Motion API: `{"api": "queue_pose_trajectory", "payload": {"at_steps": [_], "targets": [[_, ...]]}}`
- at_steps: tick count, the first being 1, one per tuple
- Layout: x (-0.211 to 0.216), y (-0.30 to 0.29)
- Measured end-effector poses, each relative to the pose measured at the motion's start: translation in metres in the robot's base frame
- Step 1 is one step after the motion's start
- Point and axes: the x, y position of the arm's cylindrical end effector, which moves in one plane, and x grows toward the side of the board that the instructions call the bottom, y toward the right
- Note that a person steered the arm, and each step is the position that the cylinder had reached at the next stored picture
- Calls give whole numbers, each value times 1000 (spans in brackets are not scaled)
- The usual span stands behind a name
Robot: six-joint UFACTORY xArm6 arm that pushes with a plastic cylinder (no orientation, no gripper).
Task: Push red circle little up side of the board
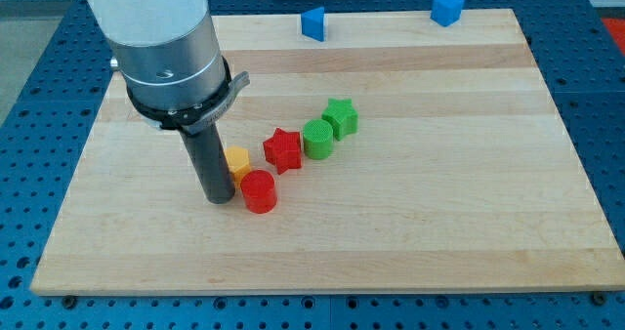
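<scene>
The red circle (259,191) is a short red cylinder left of the board's middle, toward the view's bottom. My tip (219,199) rests on the board just to the view's left of it, very close or touching. A yellow block (237,161) sits just above the red circle, partly hidden behind my rod. A red star (283,149), a green circle (317,138) and a green star (341,117) run in a diagonal line up to the view's right.
The wooden board (439,203) lies on a blue perforated table. A blue block (312,23) sits at the board's top edge near the middle, and a blue cube (447,8) at the top right. The arm's large grey body (161,47) fills the upper left.
</scene>
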Motion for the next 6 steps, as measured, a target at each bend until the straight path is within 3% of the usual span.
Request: {"api": "queue_pose_trajectory", "payload": {"at_steps": [1, 2, 4, 5, 6], "targets": [[37, 1], [46, 22], [7, 51], [8, 31], [8, 46]]}}
